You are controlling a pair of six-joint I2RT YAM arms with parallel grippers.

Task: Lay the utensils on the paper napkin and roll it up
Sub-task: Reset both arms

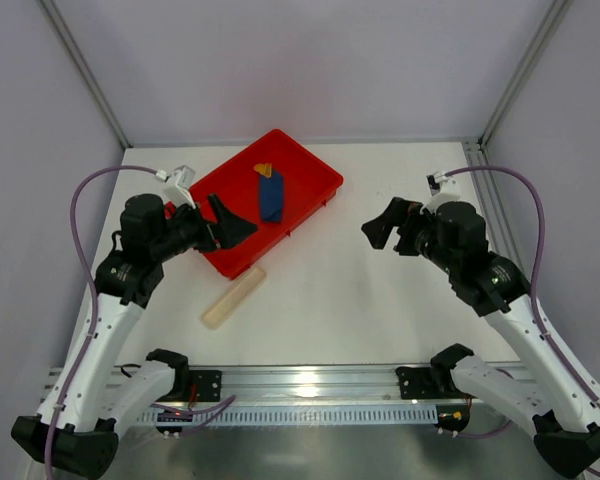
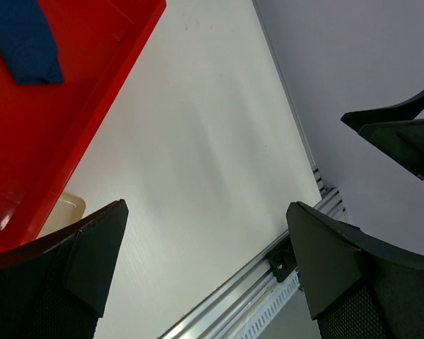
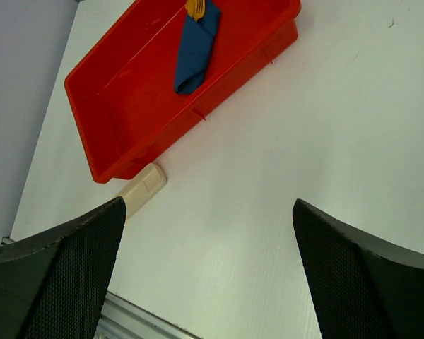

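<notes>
We are holding our left claw (image 1: pixel 234 222) with its fingers spread wide and nothing between them, hovering over the near corner of the red tray (image 1: pixel 307 166). The paper napkin (image 1: pixel 271 196) is lying rolled in the tray just beyond that claw, the orange utensils (image 1: pixel 264 168) poking out of its far end. Our right claw (image 1: pixel 377 226) is hanging spread and empty over the white table (image 1: pixel 340 295), the roll sitting well off to its left. A beige strip (image 1: pixel 234 297) is lying just beside the tray's near edge.
</notes>
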